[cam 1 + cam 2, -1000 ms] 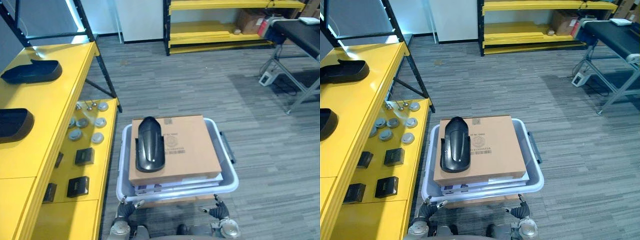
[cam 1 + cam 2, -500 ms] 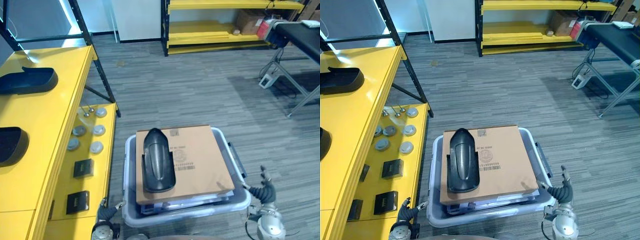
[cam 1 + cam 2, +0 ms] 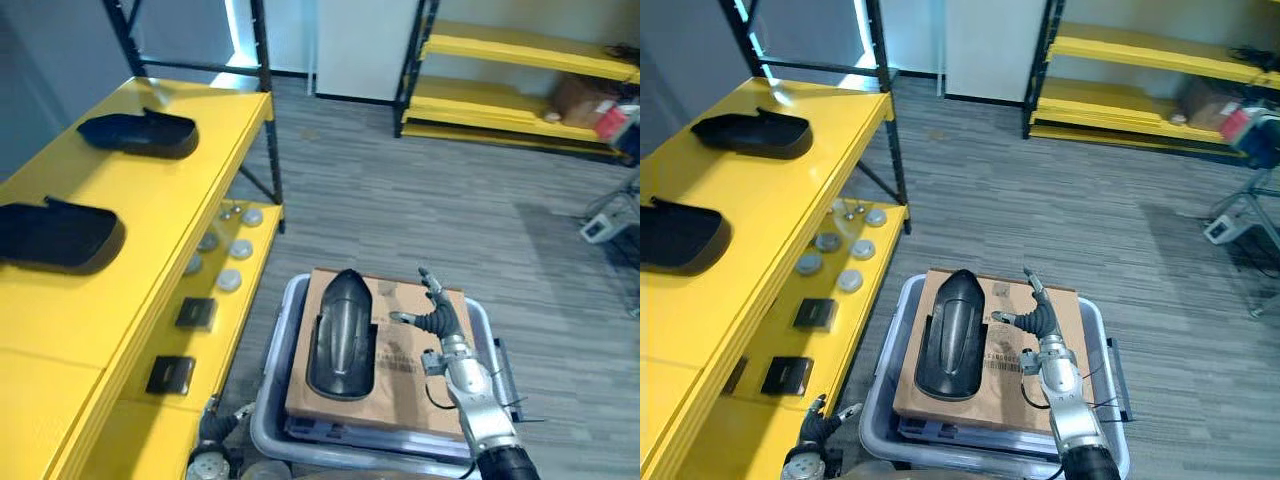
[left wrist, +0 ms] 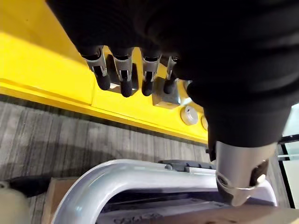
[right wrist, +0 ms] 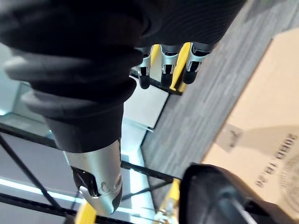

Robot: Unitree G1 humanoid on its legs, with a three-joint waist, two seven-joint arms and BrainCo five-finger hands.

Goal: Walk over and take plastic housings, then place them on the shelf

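The right hand (image 3: 440, 322) has come up from low beside the grey bin (image 3: 270, 385) and is now hovering over the cardboard box (image 3: 398, 402) lying in that bin. The forearm is covering the box's near right corner, and what is lying under the box is hard to make out. The hand's fingers are spreading straight and empty, the thumb reaching toward the black plastic housing (image 3: 342, 335) that is resting lengthwise on the box's left half; the thumb is not touching it. The left hand (image 3: 818, 432) is hanging low by the bin's near left corner, partly cut off, fingers relaxed and holding nothing. Two more housings (image 3: 140, 133) (image 3: 60, 235) are lying on the yellow shelf (image 3: 150, 230).
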